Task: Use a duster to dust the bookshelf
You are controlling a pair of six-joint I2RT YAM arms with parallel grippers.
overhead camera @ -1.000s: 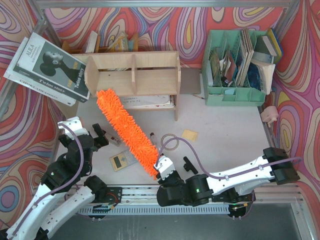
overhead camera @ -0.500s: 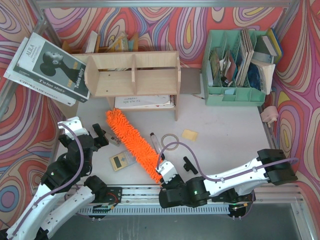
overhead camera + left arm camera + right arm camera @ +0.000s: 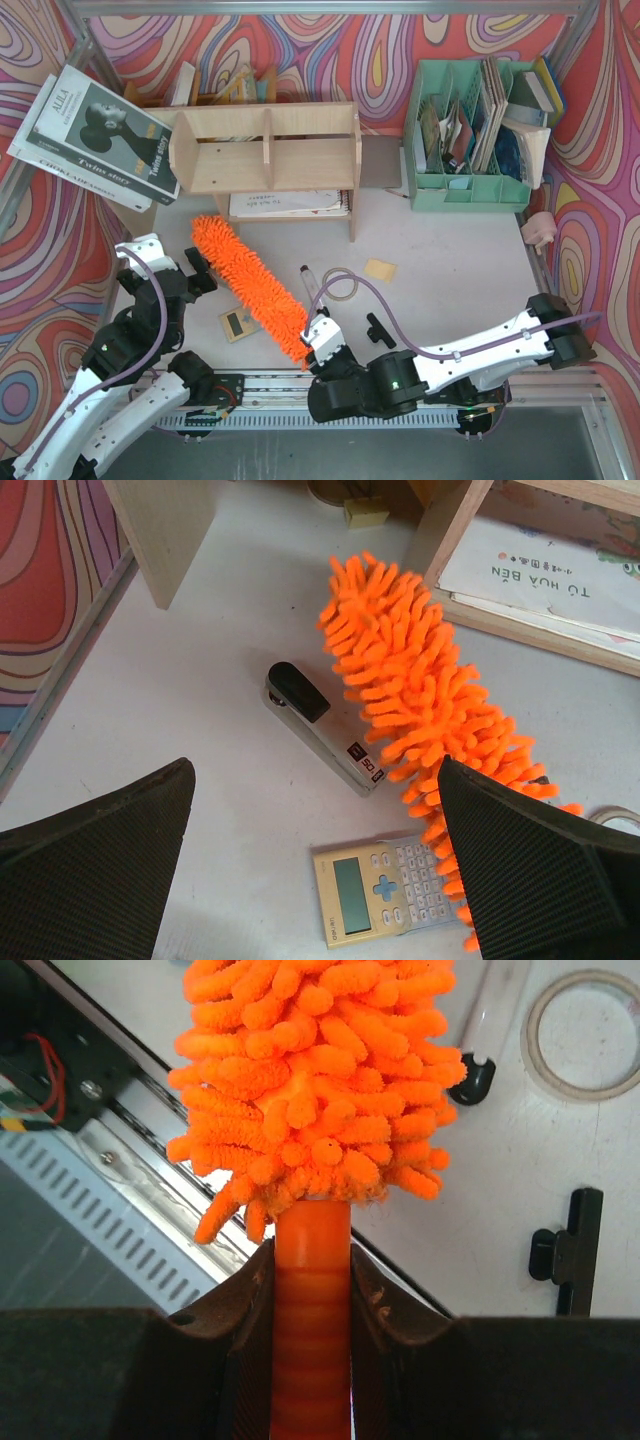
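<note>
Orange and fluffy, the duster (image 3: 250, 280) slants up and left from the right pincer (image 3: 318, 338), its tip near the bookshelf (image 3: 265, 150). At the left wrist, the left pincer (image 3: 315, 780) is spread wide and empty, with the soft head (image 3: 420, 700) just ahead. At the right wrist, the right pincer squeezes the thin, smooth handle (image 3: 312, 1290) under the head. The duster looks light and floppy, and the handle may slip.
</note>
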